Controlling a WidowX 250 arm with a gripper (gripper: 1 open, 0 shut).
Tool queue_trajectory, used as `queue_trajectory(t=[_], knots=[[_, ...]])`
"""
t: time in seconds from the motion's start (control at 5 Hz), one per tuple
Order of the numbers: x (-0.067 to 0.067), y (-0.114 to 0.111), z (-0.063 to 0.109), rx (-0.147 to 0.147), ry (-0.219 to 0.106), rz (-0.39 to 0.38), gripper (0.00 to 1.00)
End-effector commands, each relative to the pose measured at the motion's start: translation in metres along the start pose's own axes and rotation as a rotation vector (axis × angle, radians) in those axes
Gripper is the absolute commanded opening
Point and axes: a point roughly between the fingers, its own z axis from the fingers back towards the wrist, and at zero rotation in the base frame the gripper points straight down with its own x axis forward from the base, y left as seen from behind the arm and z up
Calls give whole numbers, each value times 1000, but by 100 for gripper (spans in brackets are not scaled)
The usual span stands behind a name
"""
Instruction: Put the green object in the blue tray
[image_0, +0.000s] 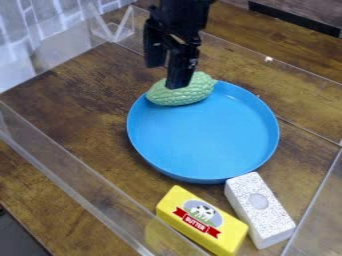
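- Gripper (170, 66) of dark metal hung from the top of the view, fingers pointing down and spread wide, holding nothing that showed.
- Its fingers stood around or just above the green object (181, 90); contact could not be told.
- That bumpy lump lay below the tool, at the far rim of the blue tray (203, 135).
- Beyond the tray from the tool, the yellow box (202, 219) bore a red label with small white lettering, reading BUTTER, and a cow-like picture.
- Beside it lay a speckled white box (261, 209).
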Motion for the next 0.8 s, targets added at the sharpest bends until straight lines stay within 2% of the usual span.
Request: queue_trajectory(t=[0.0, 0.6], knots=[[14, 2, 16, 55, -72, -45, 100], [29, 9, 6, 116, -106, -151, 100]])
